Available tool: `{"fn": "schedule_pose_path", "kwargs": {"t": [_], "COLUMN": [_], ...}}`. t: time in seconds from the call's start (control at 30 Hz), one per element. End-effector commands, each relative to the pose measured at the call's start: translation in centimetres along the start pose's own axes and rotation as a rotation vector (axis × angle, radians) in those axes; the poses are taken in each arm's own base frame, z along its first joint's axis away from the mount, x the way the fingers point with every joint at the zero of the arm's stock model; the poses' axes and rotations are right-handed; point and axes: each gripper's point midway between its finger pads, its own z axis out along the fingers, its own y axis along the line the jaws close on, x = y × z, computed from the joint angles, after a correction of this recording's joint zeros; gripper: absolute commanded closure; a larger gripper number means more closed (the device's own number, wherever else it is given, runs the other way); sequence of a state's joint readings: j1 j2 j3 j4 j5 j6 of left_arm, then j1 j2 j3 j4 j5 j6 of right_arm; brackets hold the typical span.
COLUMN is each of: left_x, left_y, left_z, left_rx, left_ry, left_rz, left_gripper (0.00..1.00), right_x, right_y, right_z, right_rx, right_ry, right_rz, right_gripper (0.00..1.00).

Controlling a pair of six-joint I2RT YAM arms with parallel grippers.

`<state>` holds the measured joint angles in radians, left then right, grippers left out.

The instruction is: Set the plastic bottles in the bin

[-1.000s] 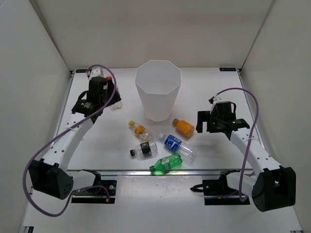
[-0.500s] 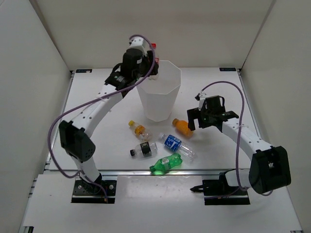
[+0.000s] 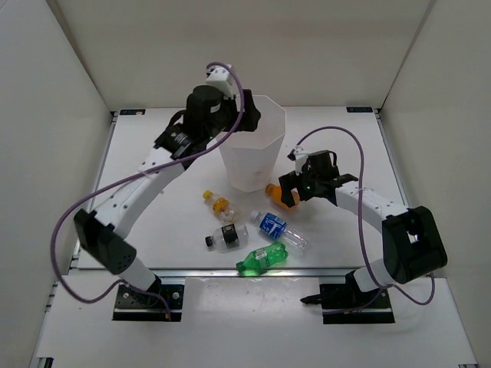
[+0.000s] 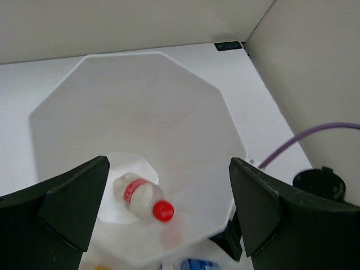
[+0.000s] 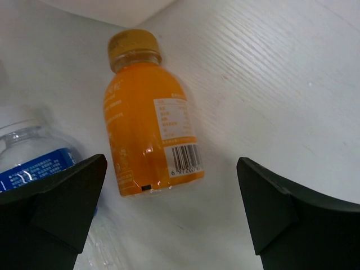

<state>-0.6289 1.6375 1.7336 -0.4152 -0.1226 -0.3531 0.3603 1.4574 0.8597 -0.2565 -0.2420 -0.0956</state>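
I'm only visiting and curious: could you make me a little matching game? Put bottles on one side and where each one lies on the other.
Things:
1. orange bottle
2. red-capped bottle
3. green bottle

Places:
A. nearest the front edge of the table
B. inside the bin, at the bottom
C. on the table, under the open right fingers

Pairs: 1-C, 2-B, 3-A

Red-capped bottle [image 4: 139, 194] inside upright white bin [image 4: 169, 107]; orange bottle [image 5: 147, 132] flat beside it.
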Motion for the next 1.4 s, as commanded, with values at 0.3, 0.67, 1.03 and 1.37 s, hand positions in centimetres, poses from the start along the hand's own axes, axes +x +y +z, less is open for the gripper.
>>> {"fn": "schedule_pose_path", "kwargs": {"t": [0.3, 0.67, 1.03, 1.37], "left_x": [10.5, 20.5, 23.0, 24.9], "left_y": [12.1, 16.0, 16.6, 16.9], "left_z": [-12.7, -16.9, -16.0, -14.3], "left_rx": [-0.239, -0.342, -0.369, -0.379], "left_ry": [0.122, 0.269, 0.325, 0.358], "left_rz": [-0.204, -0.361, -0.379, -0.420], "left_gripper": [0.02, 0.01, 0.01, 0.01], "right_x": [-2.0, -0.7, -11.4, -27.7], "right_y": [2.8, 1.7, -3.0, 4.6], "right_z": [2.0, 3.0, -9.3, -17.1], "right_rx": [-0.173, -0.044, 0.200, 0.029], "right_ry": [-0.181, -0.162, -0.451, -0.770], "right_rz": [-0.068, -0.001, 0.062, -0.181], "right_gripper": [0.09, 0.42, 0.63, 0.59]}}
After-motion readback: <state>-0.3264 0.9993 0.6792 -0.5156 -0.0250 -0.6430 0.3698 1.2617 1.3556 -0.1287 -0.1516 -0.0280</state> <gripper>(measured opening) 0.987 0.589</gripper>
